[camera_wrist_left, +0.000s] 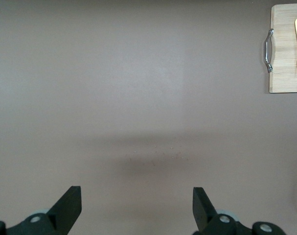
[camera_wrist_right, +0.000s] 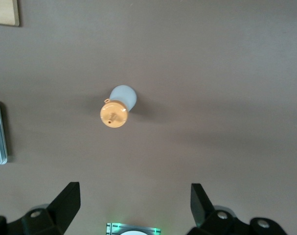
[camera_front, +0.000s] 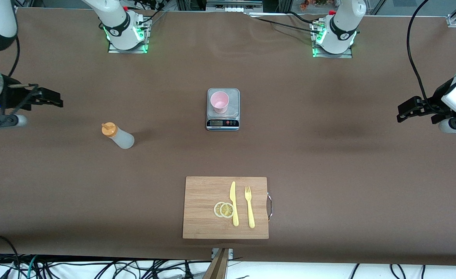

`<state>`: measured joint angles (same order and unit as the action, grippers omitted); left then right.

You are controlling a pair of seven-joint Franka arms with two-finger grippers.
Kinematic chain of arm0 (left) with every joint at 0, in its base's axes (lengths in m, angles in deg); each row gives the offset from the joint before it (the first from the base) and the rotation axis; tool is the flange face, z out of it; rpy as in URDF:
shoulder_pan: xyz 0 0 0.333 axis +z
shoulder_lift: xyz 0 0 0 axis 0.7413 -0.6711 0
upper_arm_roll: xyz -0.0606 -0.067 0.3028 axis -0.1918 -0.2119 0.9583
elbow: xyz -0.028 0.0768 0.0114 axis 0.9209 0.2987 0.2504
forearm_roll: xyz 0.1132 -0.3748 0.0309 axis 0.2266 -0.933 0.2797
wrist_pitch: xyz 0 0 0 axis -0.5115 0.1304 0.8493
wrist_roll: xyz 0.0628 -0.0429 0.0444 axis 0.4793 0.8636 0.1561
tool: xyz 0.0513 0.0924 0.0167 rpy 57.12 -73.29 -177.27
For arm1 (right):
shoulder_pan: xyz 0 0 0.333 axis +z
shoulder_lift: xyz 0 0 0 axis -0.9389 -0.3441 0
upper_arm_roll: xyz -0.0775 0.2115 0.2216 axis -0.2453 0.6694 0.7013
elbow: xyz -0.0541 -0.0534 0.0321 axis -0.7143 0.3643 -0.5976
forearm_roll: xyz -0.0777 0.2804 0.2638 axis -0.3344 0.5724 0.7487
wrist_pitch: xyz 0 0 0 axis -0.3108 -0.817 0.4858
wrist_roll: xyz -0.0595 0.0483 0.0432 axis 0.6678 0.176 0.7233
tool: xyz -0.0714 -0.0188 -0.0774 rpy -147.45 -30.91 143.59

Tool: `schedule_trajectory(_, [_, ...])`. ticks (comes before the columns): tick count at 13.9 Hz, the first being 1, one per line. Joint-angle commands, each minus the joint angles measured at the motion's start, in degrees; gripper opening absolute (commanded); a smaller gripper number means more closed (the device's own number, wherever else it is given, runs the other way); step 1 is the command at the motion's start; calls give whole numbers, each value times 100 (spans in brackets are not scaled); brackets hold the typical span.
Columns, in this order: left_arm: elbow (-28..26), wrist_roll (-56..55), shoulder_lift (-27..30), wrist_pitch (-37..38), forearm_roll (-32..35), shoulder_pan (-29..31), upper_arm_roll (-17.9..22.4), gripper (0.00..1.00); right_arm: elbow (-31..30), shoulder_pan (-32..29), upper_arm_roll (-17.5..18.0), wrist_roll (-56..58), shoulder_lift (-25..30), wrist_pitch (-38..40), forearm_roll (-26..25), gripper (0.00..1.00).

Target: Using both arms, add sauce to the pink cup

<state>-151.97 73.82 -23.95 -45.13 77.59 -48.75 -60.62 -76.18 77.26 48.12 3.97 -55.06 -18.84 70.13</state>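
Sauce bottle, whitish translucent plastic with an orange nozzle cap, stands on the brown table toward the right arm's end, well apart from the right gripper, whose fingers are spread. Pink cup sits on a metal scale. Left gripper waits, likewise spread, partly cut off.

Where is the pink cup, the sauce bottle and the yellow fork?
Pale pink plastic cup (camera_front: 219, 102): front view, on its inside wall.
Whitish squeeze sauce bottle with orange cap (camera_front: 122, 138): front view, on its translucent body.
Yellow plastic fork (camera_front: 249, 206): front view, on its handle.
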Motion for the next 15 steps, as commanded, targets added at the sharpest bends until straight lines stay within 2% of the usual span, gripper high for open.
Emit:
schedule_trajectory(1, [161,95,-48,108,124,47,-38,100,-262,-123,65,-57,405,-101,-123,100])
schedule_trajectory(8, [161,104,-39,108,132,99,-38,100,-553,-97,109,-514,642,-171,-176,100])
schedule_trajectory(11, [161,104,-39,108,124,108,-38,100,-352,-114,92,-462,406,-119,-168,100])
schedule_trajectory(15, [161,95,-48,108,115,108,-47,100,-307,-115,92,-461,388,-119,-176,100])
